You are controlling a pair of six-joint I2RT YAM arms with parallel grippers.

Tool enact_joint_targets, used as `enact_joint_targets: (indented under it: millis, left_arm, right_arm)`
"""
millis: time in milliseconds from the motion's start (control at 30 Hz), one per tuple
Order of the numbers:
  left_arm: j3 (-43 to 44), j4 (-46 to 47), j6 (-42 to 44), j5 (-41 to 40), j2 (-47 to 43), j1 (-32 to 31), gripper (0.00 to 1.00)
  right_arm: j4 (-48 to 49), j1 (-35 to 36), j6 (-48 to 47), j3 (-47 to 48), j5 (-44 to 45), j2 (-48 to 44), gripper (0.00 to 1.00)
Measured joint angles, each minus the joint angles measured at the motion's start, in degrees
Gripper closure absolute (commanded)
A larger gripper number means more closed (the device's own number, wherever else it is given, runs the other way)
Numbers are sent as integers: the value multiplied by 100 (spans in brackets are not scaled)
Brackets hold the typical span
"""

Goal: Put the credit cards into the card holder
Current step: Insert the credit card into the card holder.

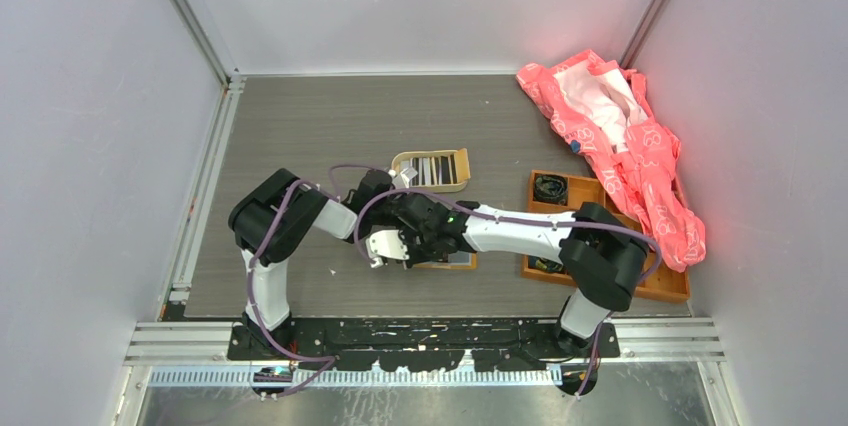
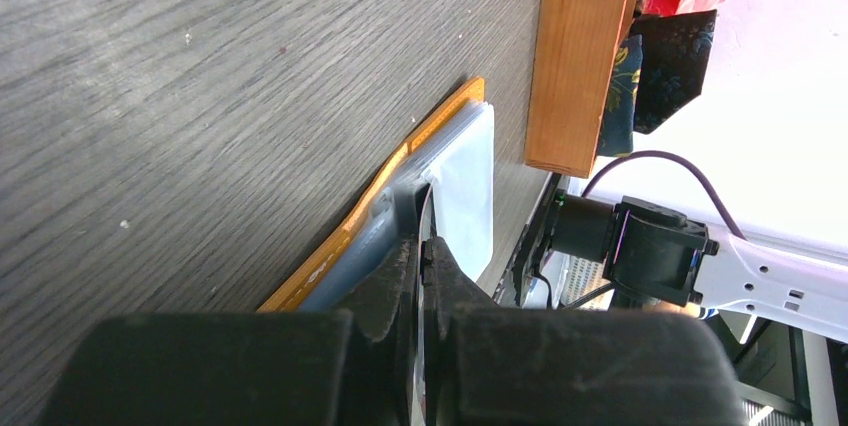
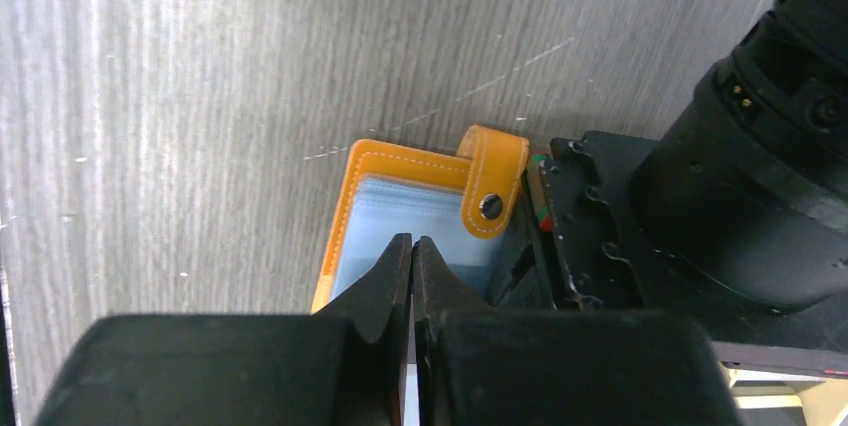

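Your left gripper [image 2: 425,246] has its jaws pressed together at the near edge of the card holder [image 2: 455,161]. Its pale sleeves fan out just ahead of the tips, with the wooden tray [image 2: 580,46] beyond, and you cannot tell whether a sleeve is pinched. Your right gripper [image 3: 412,244] is closed as well, its tips over the holder's pale blue inside and the snap strap [image 3: 490,204] just to their right; you cannot tell whether anything thin is caught between them.
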Motion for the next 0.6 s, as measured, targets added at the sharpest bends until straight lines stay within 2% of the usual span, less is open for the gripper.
enact_joint_targets:
  millis: [600]
  left_arm:
    - [24,4,20,33,20,2,94]
  right_arm:
    - [157,4,-181,-4,815,282,92]
